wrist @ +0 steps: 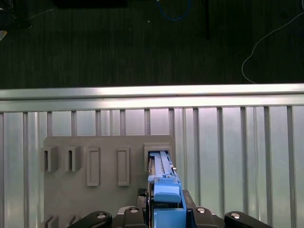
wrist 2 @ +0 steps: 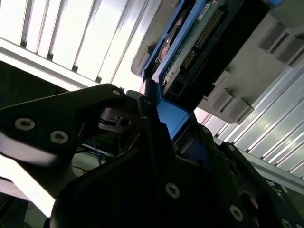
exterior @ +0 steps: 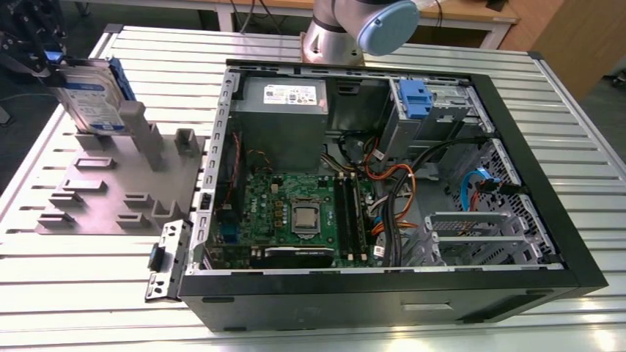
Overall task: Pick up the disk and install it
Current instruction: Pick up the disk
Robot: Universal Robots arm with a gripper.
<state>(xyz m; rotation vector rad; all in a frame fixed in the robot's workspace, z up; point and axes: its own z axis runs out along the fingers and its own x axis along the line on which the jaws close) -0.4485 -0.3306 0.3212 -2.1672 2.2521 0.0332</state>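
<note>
So here's my gripper (exterior: 51, 67) right now: clamped on the disk (exterior: 93, 99), way over by the tabletop's (exterior: 88, 293) far corner on the exterior view's left. The disk stands upright on its edge, label side facing the exterior camera. Its lower end sits at a tall post slot on the grey stand (exterior: 108, 194). I honestly can't tell if it's fully seated in that slot or lifted a hair.

In the second wrist view the dark fingers (wrist 2: 148, 111) pinch the disk's blue side rail, and you can see the disk (wrist 2: 199, 42) from its circuit-board side, connector pins and all. In the first wrist view the gripper (wrist: 164, 211) shows with the blue rail squeezed between the black jaws, and the disk (wrist: 161, 166) runs edge-on down into the stand's (wrist: 104, 147) end slot, the one nearest the ribbed bare part of the tabletop (wrist: 237, 152).

The case lies open on its side in the middle of the tabletop, just beside the stand. Inside there's the motherboard (exterior: 293, 213), a grey power supply box (exterior: 284, 95) at the far end, and a blue bracket (exterior: 415, 99) in the drive bay corner. The arm's base (exterior: 338, 33) is at the tabletop's far edge, behind the case.
</note>
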